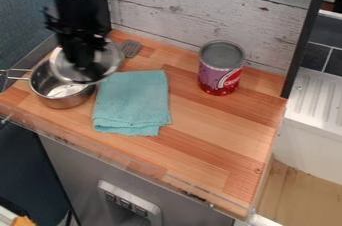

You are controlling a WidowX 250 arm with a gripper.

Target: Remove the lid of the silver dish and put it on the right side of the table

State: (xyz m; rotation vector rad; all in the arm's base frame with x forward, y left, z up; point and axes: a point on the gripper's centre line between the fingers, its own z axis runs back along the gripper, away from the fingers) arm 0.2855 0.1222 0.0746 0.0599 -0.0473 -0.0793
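Note:
My gripper [85,71] hangs at the upper left, shut on the silver lid [110,61] near its middle. The lid is off centre, toward the back right of the silver dish [65,101], and overlaps it in the view. Part of the dish's shiny inside shows in front of the lid, and its wire handle points left. The arm and gripper hide the middle of the lid.
A folded teal cloth [132,102] lies right of the dish. A silver fork-like utensil [131,48] is behind the lid. A red and purple can [221,68] stands at the back right of the wooden table [220,130].

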